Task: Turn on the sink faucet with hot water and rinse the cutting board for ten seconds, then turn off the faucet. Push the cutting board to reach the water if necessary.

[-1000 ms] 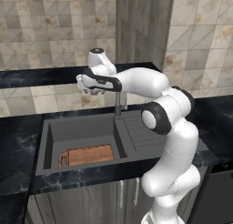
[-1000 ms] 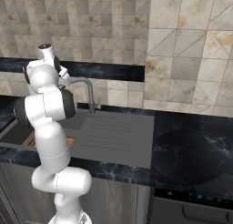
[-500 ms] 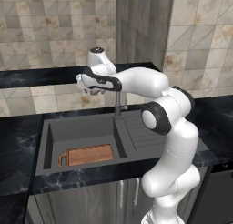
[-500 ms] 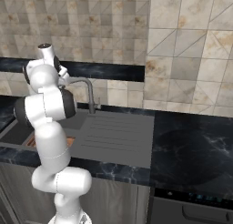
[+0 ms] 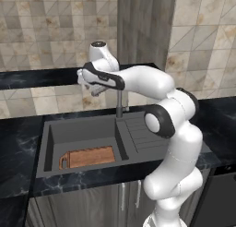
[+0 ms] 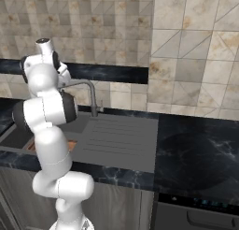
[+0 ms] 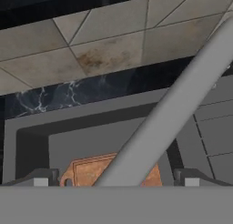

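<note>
The tall grey sink faucet (image 5: 119, 103) stands behind the dark sink (image 5: 50, 140), its bent spout (image 6: 78, 83) reaching out over the basin. My gripper (image 5: 93, 89) is up at the spout's outer end. In the hand view the gripper (image 7: 116, 179) is open, its fingertips (image 7: 42, 178) wide apart, and the spout (image 7: 177, 104) crosses diagonally between them. The reddish-brown cutting board (image 5: 87, 157) lies flat on the basin floor near the front wall, handle hole to the left. The cutting board (image 7: 88, 171) also shows below the spout. I see no water.
A ribbed drainboard (image 5: 140, 133) lies right of the basin. Black marble counter (image 6: 200, 154) runs on both sides, with a tiled wall (image 6: 186, 61) and a dark ledge (image 5: 32, 78) behind the faucet. An oven front (image 6: 200, 215) sits low on the right.
</note>
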